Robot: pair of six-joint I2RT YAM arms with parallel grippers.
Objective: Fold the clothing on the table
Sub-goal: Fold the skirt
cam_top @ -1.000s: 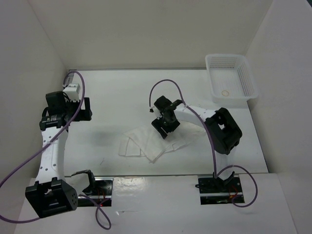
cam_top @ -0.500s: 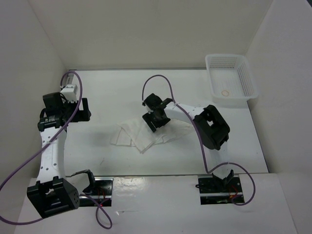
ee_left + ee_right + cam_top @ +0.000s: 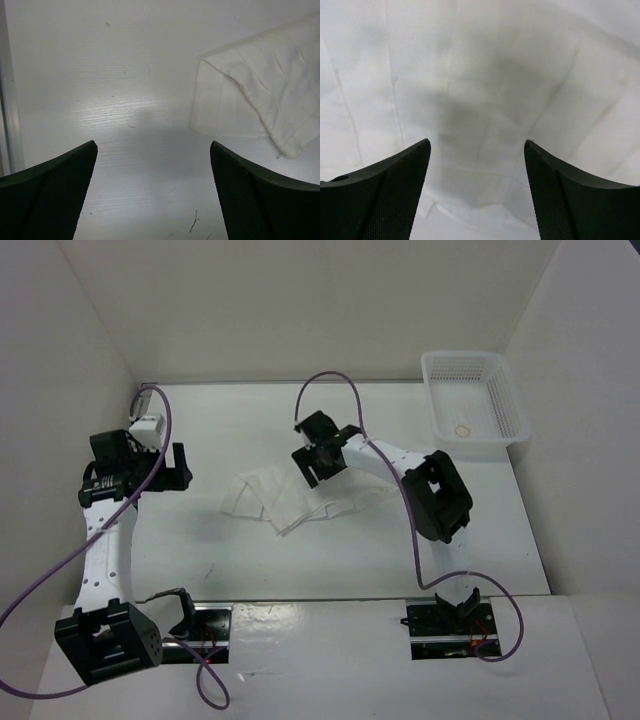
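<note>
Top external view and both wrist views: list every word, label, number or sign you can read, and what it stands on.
None can be read in any view.
The clothing, table and white mesh basket show no words, labels or numbers.
The small round object in the basket is too small to read.

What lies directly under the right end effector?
The clothing: creased white fabric fills the view between the right end effector's open jaws. The table beneath that patch is covered, so it cannot be seen.
</note>
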